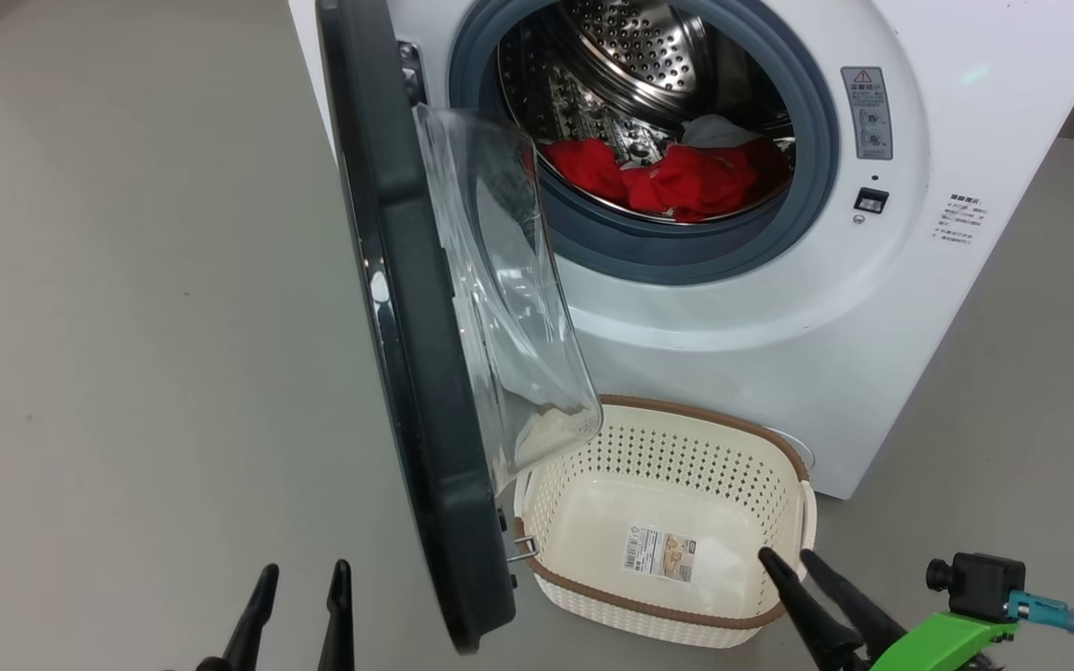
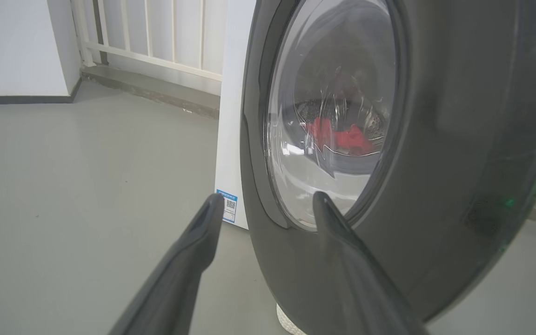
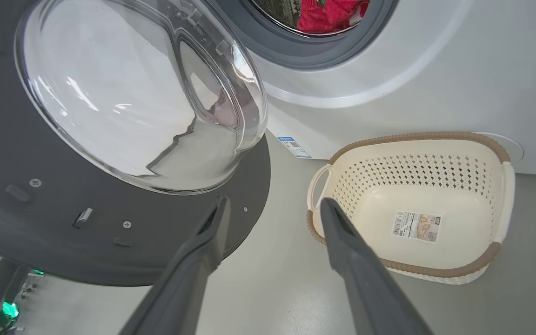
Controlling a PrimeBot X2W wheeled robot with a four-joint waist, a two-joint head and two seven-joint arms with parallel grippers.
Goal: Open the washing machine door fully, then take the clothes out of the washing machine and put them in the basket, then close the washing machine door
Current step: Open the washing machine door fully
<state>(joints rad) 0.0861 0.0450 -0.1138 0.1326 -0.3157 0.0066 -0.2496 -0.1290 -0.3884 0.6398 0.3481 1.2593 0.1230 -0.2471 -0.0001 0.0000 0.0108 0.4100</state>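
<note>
The white washing machine [image 1: 826, 326] stands ahead with its black-rimmed door [image 1: 416, 354] swung out edge-on toward me, glass bowl [image 1: 509, 298] facing right. Red clothes [image 1: 677, 177] with a bit of white cloth lie in the steel drum. The cream basket [image 1: 779, 447] sits on the floor below the opening, holding nothing but its paper label. My left gripper [image 1: 304, 578] is open, low and left of the door's outer face [image 2: 435, 139]. My right gripper [image 1: 793, 557] is open at the basket's near right rim. The right wrist view shows the door's inner side [image 3: 63, 223], the basket [image 3: 477, 153] and the clothes [image 3: 328, 14].
Grey floor [image 1: 127, 326] spreads wide to the left of the door. A white railing and a wall [image 2: 147, 37] stand beyond the machine's side in the left wrist view. The door's lower edge hangs close to the basket's left handle [image 1: 523, 545].
</note>
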